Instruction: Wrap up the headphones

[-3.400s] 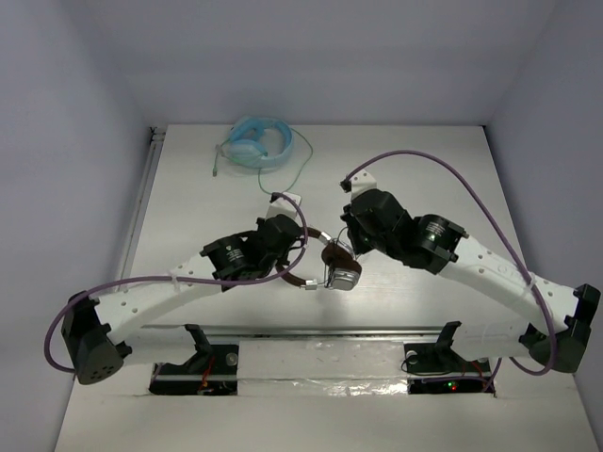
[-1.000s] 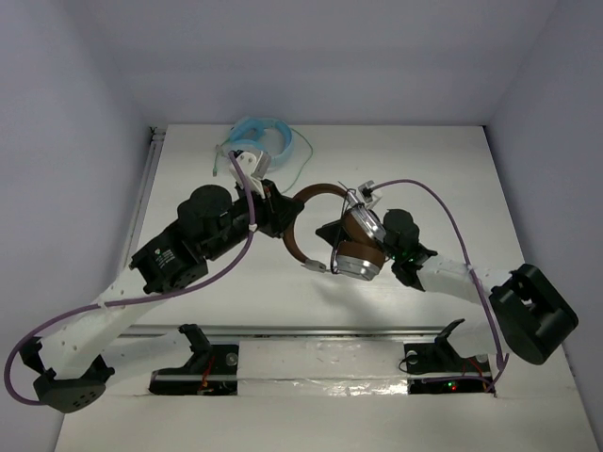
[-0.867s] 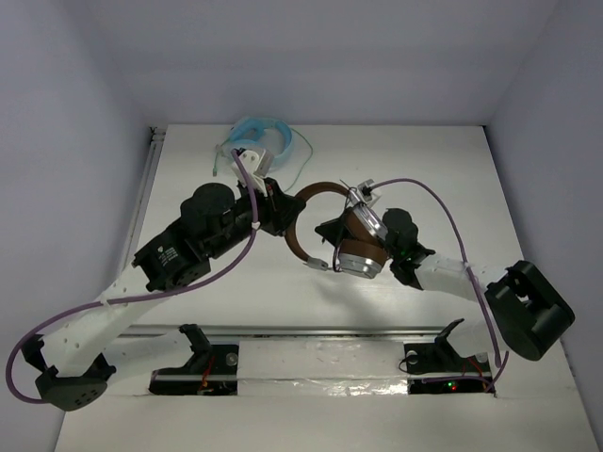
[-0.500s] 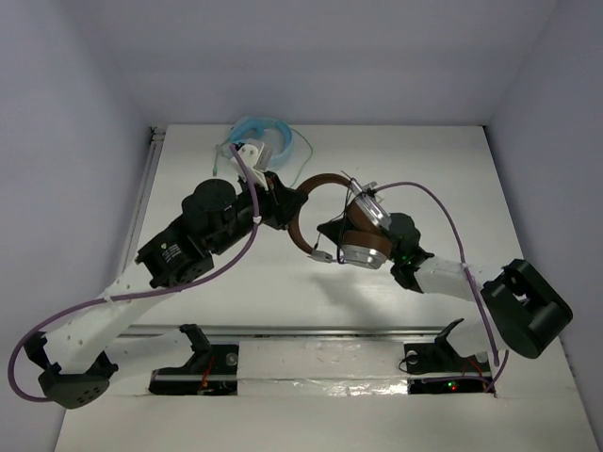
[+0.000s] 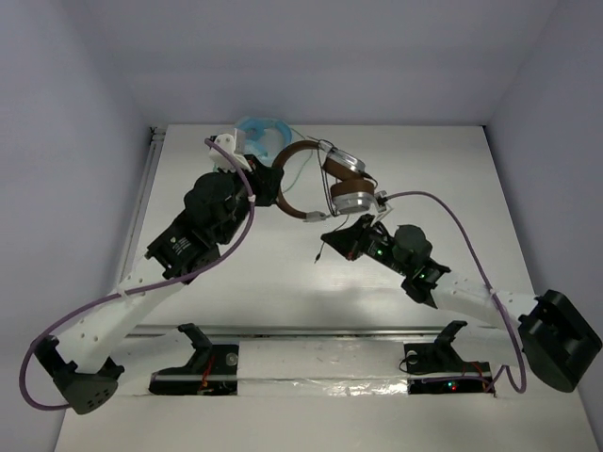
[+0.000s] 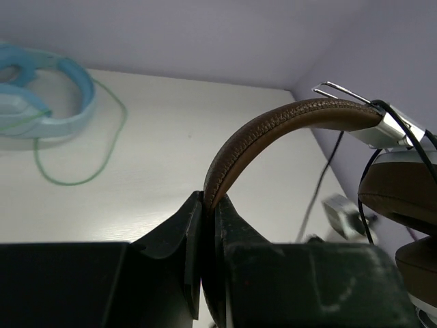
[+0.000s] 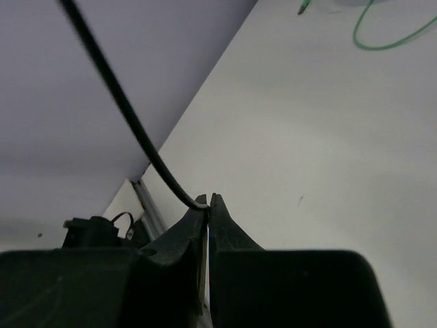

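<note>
Both grippers are pinching something. I'm clamping the left gripper [image 6: 208, 203] on the headband [image 6: 287, 117] of the headphones [image 5: 341, 185], lifted over the far table [image 5: 443, 179]; the right gripper [image 7: 207, 200] is nipping their cable [image 7: 123, 109].

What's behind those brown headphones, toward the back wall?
Light blue headphones with a thin green cable lie on the table. In the top view the left arm covers part of them, so their near side cannot be seen there.

White table [image 5: 452, 169], light blue headphones [image 5: 267, 123] near far edge, green cable [image 6: 68, 182] looping alongside
</note>
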### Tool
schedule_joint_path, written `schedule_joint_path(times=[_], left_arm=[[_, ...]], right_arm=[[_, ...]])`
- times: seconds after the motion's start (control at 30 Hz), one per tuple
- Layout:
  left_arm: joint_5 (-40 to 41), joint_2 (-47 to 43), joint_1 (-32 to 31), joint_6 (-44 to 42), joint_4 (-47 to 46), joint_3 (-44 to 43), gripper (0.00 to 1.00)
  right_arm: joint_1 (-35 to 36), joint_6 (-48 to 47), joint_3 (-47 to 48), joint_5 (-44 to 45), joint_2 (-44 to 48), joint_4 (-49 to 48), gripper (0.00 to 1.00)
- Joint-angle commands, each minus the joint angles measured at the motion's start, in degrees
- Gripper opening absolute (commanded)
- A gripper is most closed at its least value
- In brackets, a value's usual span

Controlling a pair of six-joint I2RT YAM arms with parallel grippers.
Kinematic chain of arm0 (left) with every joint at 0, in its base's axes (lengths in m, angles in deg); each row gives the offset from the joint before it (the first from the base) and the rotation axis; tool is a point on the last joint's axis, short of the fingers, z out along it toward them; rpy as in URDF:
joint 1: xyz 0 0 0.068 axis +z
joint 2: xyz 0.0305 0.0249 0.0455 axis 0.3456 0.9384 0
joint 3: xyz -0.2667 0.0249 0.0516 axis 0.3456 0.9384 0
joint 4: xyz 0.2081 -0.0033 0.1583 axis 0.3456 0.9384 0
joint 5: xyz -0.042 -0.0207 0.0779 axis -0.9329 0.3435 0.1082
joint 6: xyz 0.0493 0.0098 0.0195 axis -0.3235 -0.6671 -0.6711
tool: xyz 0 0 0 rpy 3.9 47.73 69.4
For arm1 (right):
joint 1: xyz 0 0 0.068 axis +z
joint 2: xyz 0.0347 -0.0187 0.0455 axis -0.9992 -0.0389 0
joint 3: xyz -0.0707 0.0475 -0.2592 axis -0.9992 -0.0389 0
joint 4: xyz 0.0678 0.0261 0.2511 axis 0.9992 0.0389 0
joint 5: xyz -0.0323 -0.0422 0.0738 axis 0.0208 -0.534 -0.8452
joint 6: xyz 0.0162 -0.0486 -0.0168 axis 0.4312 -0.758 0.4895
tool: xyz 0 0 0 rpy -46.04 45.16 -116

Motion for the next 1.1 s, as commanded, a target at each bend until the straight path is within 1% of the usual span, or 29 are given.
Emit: schedule_joint_path(times=[0.0,0.03,0.2,0.3,0.5,0.6,0.73,0.87,0.97,1.07], left_arm=[[3.69,0.05,5.27,5.26,-9.78,3.59,0.0],[2.72,0.22,7.11,5.8,-11.1,5.52,0.0],[5.96,3.2,9.76,6.77,-13.4,8.35,0.0],[4.74,5.14,11.6,8.27,-15.85,10.02,0.0],[5.97,9.88,12.66,10.02,-18.41,11.69,0.0],[7.28,12.17,12.67,9.24,-18.59,12.13,0.0],[12.19,14.11,12.67,7.22,-17.53,12.66,0.0],[14.57,14.99,12.67,5.81,-17.09,15.11,0.0],[16.6,16.13,11.35,4.76,-15.96,16.43,0.0],[16.16,17.19,9.24,5.54,-16.29,19.06,0.0]], right_arm=[[2.25,1.17,-1.29,1.99,3.41,6.01,0.0],[3.21,1.52,-1.65,1.81,5.07,6.89,0.0],[5.24,1.7,-2.27,1.46,8.68,11.37,0.0],[5.85,1.0,-1.48,1.2,10.61,15.06,0.0],[6.38,0.21,0.72,-0.56,11.15,20.07,0.0],[6.99,-0.23,2.82,-1.96,10.97,22.44,0.0],[8.14,-1.55,6.94,-1.71,11.67,28.32,0.0],[8.66,-4.0,12.92,-1.44,10.81,38.5,0.0],[9.19,-6.11,17.49,-2.75,9.4,44.14,0.0],[9.19,-5.34,18.73,-5.22,8.16,41.72,0.0]])
